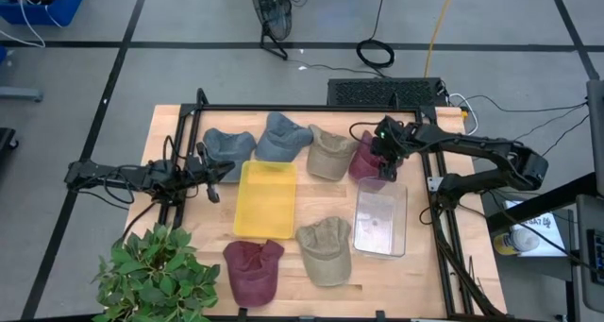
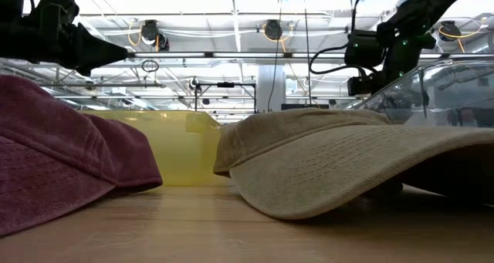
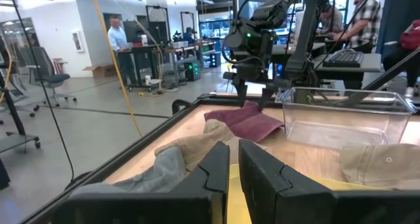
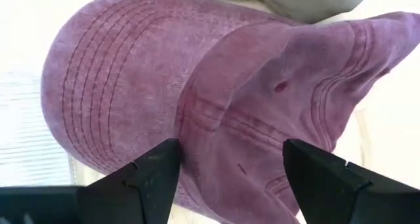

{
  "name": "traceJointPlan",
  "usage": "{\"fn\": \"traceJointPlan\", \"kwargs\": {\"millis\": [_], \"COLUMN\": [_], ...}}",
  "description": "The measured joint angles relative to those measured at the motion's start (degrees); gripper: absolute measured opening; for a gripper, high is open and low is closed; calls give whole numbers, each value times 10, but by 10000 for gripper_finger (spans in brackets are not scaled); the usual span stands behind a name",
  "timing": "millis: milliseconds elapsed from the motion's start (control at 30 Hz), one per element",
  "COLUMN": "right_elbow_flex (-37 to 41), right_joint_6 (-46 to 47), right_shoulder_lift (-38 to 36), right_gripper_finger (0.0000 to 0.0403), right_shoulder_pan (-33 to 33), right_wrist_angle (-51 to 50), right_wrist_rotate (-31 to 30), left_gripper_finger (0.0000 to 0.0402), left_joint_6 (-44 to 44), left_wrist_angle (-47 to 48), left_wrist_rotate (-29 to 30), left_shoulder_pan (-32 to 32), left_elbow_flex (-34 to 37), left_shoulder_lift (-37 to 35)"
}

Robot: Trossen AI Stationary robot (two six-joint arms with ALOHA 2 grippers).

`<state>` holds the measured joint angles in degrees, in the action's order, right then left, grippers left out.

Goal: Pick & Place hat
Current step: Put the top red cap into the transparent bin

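The right gripper (image 4: 230,175) hangs just above the purple hat (image 4: 197,86), jaws wide open — the hat lies right under them, beside the clear bin (image 1: 380,218). Go straight down and pinch a fold, probably the crown. The left gripper (image 3: 233,175) waits — jaws nearly closed, empty.

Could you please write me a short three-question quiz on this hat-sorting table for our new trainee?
1. True or false: the right gripper is open above the maroon hat.
2. How many hats lie on the table?
3. Which container sits nearer the right gripper: (a) the yellow tray or (b) the clear bin?

Key:
1. True; its fingers stand apart over that hat and hold nothing.
2. Six: two grey-blue, two tan, two maroon.
3. (b), the clear bin, just in front of that hat.
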<state>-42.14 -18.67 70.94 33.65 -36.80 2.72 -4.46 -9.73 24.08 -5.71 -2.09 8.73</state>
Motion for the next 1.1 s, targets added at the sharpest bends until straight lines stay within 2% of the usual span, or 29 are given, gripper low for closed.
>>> {"fn": "traceJointPlan", "kwargs": {"millis": [167,267,367,533,600,833,1100], "right_elbow_flex": [7,6,8,7,7,-11,-124], "right_joint_6": [-4,-19,-32,-36,-41,-54,-55], "right_shoulder_lift": [-1,-1,0,0,0,-21,-77], "right_gripper_finger": [240,213,163,45,12,3,2], "right_shoulder_pan": [0,0,0,0,0,0,-8], "right_wrist_angle": [1,4,4,16,17,-7,-93], "right_wrist_rotate": [-22,-37,-44,-44,-45,-44,-47], "left_gripper_finger": [42,42,42,42,42,42,42], "left_joint_6": [-2,-3,-3,-3,-3,-3,-2], "left_wrist_angle": [0,0,0,-1,-4,-5,-6], "left_wrist_rotate": [0,0,0,0,0,0,0], "left_shoulder_pan": [0,0,0,0,0,0,0], "left_elbow_flex": [0,0,0,0,0,0,0], "left_shoulder_lift": [0,0,0,0,0,0,0]}}
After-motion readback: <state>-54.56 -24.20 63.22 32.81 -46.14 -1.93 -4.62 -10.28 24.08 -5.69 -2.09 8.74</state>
